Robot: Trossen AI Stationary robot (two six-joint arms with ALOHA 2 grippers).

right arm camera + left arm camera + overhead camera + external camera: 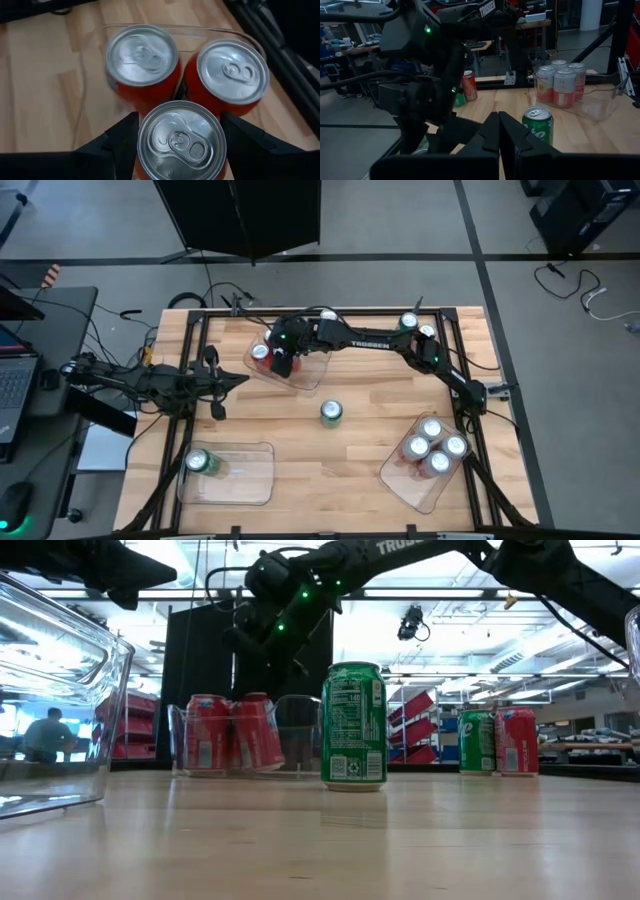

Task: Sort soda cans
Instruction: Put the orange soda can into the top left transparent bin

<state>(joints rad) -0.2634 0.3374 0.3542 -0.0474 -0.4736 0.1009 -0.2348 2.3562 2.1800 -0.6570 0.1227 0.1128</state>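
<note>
The right gripper (175, 137) pinches a red can (181, 140) with a silver top, over the tray (312, 378) at the table's far side, beside two more red cans (142, 57). The left gripper (499, 131), fingers pressed together, waits at the table's left edge.

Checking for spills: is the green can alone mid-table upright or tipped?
Upright: the green can stands on its base in the low view, and its silver top faces up in the high view.

White lettering "TROSSEN" runs along the dark right robot arm (375, 346); the upright green soda can's (353, 726) print seems illegible.
</note>
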